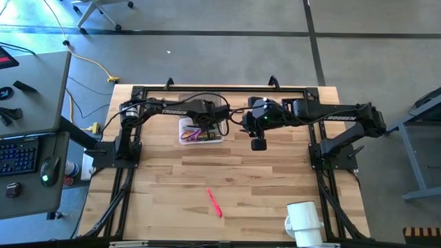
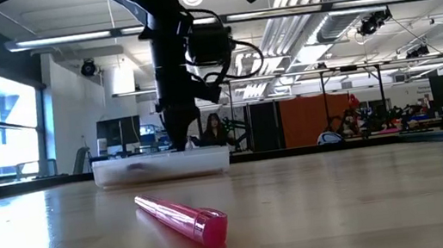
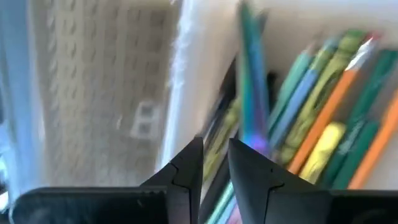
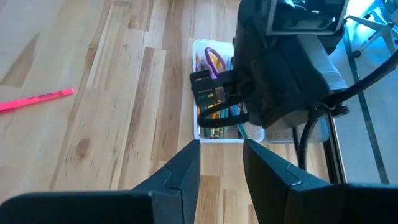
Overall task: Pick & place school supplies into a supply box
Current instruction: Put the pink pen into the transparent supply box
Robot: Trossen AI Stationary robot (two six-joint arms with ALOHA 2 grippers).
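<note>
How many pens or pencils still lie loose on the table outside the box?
1: a pink pen on the bare wood, apart from the supply box. Others could be hidden beneath the arms.

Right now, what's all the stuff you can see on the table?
Supply box: one, clear with whitish rim, far middle of the table.
Pens and pencils: several, green, orange, yellow, inside the box.
Scissors: one, purple handles, in the box.
Pink pen: one, lying alone on the near table.
White mug: one, near right corner.
Left gripper: over the box, fingers slightly apart.
Right gripper: raised beside the box, empty.
</note>
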